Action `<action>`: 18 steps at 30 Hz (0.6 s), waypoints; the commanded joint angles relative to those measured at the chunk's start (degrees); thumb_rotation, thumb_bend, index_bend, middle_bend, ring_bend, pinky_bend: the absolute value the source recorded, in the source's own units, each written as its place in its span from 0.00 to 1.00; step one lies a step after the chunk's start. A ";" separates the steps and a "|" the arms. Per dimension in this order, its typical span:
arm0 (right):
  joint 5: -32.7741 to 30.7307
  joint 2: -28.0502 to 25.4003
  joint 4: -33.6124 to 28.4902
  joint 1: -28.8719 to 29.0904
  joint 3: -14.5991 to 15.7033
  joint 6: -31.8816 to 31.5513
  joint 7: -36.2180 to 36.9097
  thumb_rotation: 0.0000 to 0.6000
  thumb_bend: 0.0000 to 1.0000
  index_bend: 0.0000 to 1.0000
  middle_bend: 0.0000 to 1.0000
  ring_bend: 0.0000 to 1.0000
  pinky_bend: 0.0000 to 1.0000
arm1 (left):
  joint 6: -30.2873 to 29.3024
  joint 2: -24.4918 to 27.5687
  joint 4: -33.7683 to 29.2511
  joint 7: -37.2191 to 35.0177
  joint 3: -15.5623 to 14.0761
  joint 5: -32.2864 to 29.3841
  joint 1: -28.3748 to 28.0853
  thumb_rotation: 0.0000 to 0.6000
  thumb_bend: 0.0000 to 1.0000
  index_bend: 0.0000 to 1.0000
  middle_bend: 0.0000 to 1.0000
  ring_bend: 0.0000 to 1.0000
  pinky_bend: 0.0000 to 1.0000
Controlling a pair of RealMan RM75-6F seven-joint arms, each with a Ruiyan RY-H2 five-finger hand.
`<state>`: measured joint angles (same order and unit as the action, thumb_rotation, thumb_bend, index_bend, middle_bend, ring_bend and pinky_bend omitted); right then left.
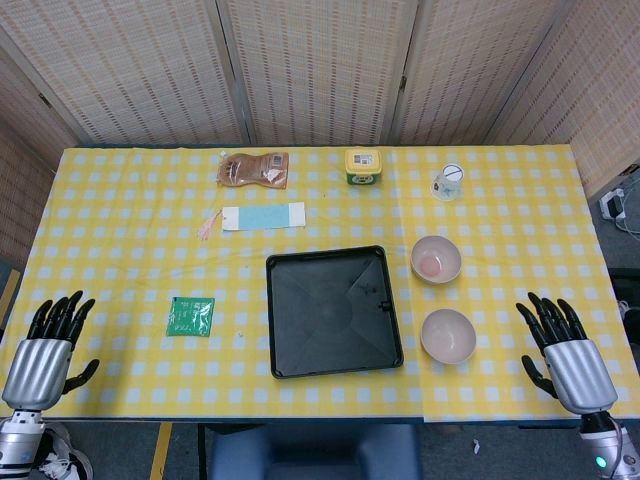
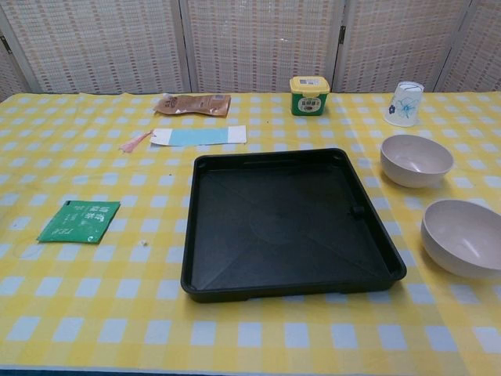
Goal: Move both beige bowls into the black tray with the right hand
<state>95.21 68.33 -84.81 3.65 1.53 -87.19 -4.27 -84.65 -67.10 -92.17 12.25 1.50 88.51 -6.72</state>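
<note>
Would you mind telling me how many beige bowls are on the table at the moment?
2. The nearer beige bowl and the farther beige bowl both sit just right of the black tray, outside it. None appears hidden.

Looks like a staged test room rather than a home: woven folding screens [image 1: 320, 70] closing off the back, a yellow checked tablecloth [image 1: 130, 250] over the table, power plugs [image 1: 612, 205] on bare grey floor (right edge, head view).
</note>
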 commanded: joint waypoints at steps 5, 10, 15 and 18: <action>5.38 0.48 2.26 1.32 3.63 2.48 0.74 1.00 0.43 0.15 0.00 0.00 0.00 | 0.22 0.33 0.11 -0.84 -0.10 -0.25 -0.02 1.00 0.28 0.00 0.00 0.00 0.00; 6.25 2.99 5.53 3.30 4.92 7.08 1.17 1.00 0.43 0.24 0.00 0.00 0.00 | -1.50 0.77 -0.51 -0.79 -0.54 0.81 0.81 1.00 0.28 0.00 0.00 0.00 0.00; 6.50 5.19 7.15 5.87 5.03 10.76 3.25 1.00 0.43 0.28 0.00 0.00 0.00 | -1.85 0.92 -0.77 -0.83 -0.41 0.59 1.04 1.00 0.28 0.00 0.00 0.00 0.00; 6.49 6.16 7.79 6.57 4.52 10.78 3.70 1.00 0.43 0.30 0.00 0.00 0.00 | -1.38 1.03 -0.67 -1.02 -0.33 0.20 0.90 1.00 0.28 0.00 0.00 0.00 0.00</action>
<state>101.66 74.26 -77.23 10.03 6.21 -76.44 -0.76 -86.08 -66.10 -92.87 11.26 1.14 88.76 -5.79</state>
